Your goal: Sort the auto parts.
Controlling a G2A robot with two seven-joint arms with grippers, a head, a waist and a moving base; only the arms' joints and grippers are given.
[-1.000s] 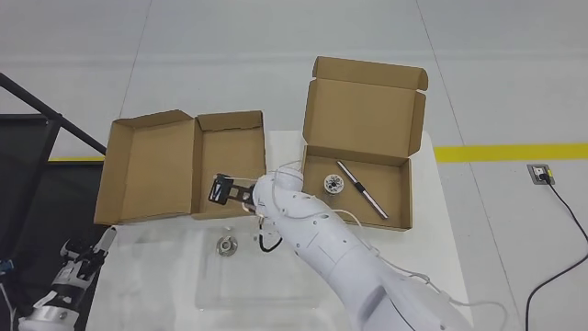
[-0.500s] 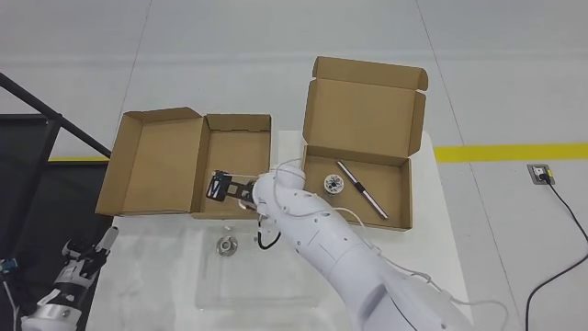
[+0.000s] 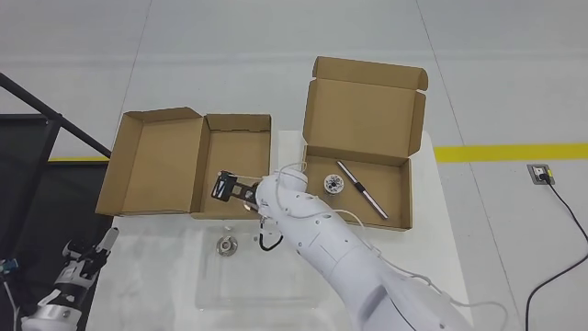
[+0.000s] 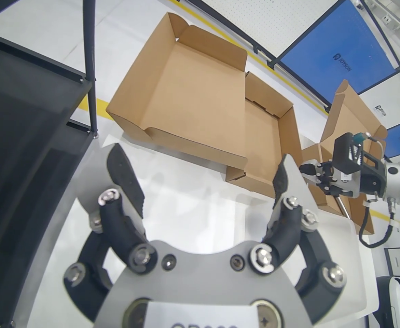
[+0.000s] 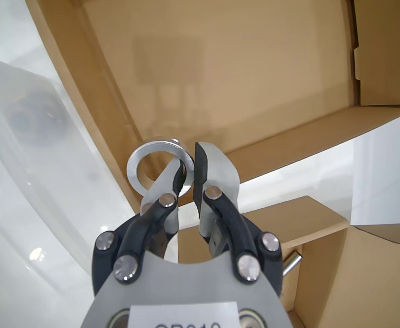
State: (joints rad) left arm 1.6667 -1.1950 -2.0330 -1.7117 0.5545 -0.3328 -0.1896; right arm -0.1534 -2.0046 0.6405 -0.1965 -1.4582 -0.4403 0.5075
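Holding a metal ring [image 5: 159,147] by its rim, the right pincer [image 3: 224,187] sits narrow over the near wall of the left box [image 3: 237,147]; the ring is not yet released and the box floor beyond it is bare

Change over the last 1 s: the left box has swung from a skewed lie to square with the tabletop [image 3: 156,267] edge and slid a little toward the right box [image 3: 390,198], then stopped. The right pincer drifted toward the lid side and has come back a touch

Judgement: ring is close to its drop point; next move is likely a short advance past the wall, then opening

Right box already has 1 rod [image 3: 361,188] and 1 round part [image 3: 333,183]. 1 loose part [image 3: 225,245] lies on the tabletop, unsorted

Left pincer [image 4: 201,168] is wide, holding nothing, low at the tabletop's left edge, well apart from both boxes
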